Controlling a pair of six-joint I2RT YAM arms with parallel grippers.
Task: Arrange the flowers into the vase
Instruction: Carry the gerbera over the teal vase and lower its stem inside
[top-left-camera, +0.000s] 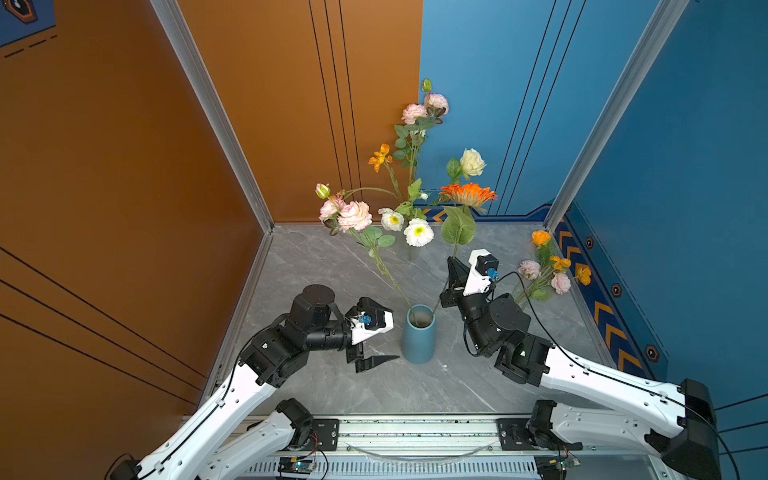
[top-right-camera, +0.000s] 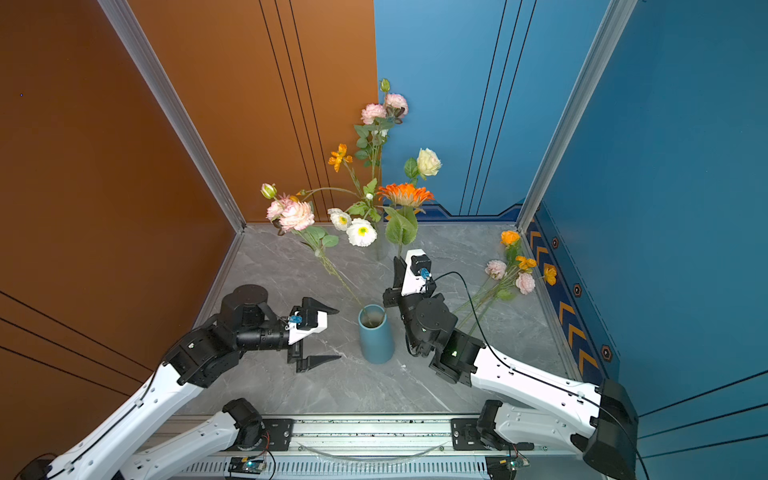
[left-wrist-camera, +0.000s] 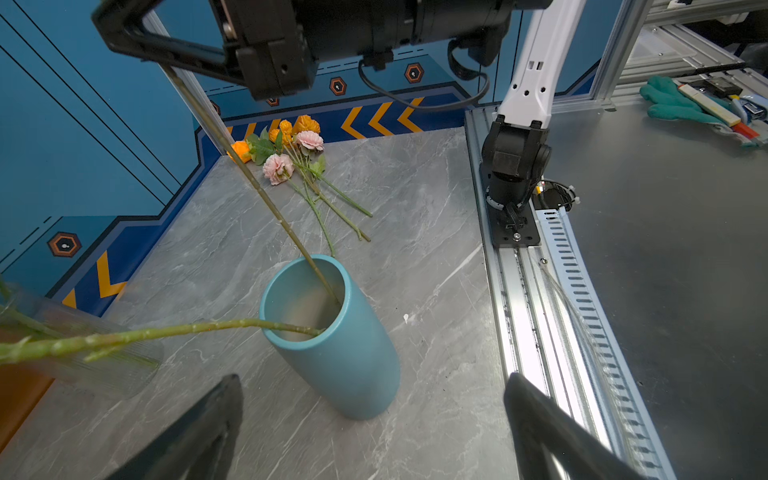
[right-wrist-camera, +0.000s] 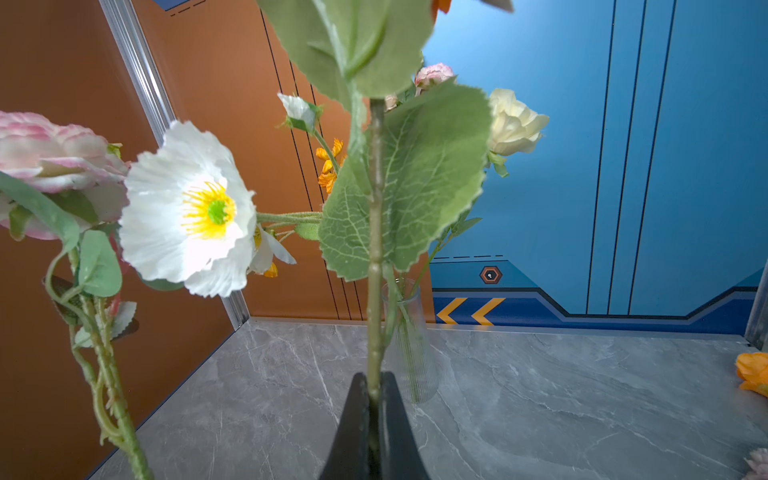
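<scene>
Seating the orange flower (top-left-camera: 467, 194) in the vase (top-left-camera: 419, 338), the right gripper (right-wrist-camera: 374, 384) clamps its stem, while the left gripper (top-left-camera: 395, 334) gapes empty at 9 o'clock.

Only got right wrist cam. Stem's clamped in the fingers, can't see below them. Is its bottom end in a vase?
Observer: Yes. Below the right gripper, the orange flower's stem runs down into the mouth of the blue vase.
Operator: Anything else in it?
Observer: One pink flower's stem, leaning out over the rim on the left arm's side.
Operator: Left arm doing what?
Observer: The left gripper is open and empty, facing the blue vase.
</scene>
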